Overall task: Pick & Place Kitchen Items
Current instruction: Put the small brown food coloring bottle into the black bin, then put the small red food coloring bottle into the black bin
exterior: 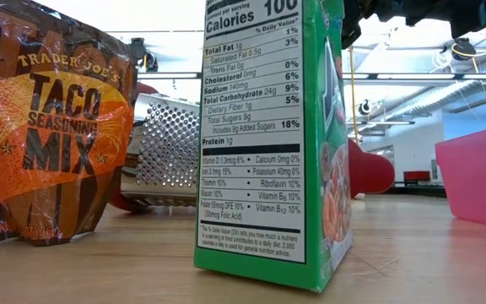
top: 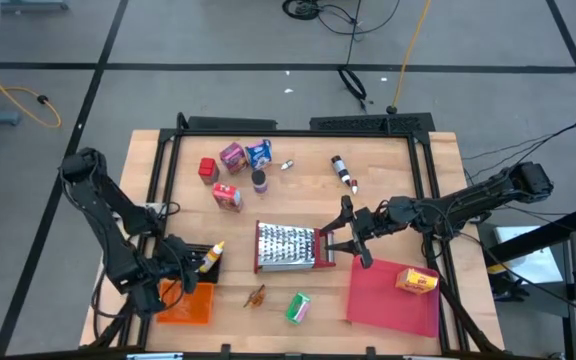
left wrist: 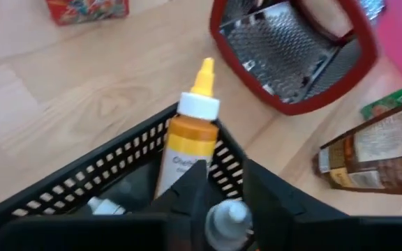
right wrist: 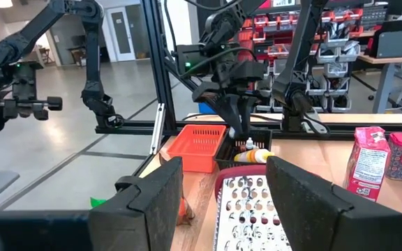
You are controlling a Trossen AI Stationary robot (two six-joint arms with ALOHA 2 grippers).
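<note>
Left gripper [top: 190, 262] over black basket [left wrist: 82, 181] near bench's left front corner: fingers part-spread around white-capped bottle [left wrist: 187, 132]; hold uncertain. Spread fully, lift straight. Right gripper [top: 351, 240] open, empty, beside grater [top: 286, 246].

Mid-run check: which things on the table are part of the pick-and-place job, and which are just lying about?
Job items:
yellow-capped bottle in the black basket
taco seasoning packet
green cereal box
yellow box on the red tray
blue packet
dark jar

Lying about:
steel grater
orange basket
</note>
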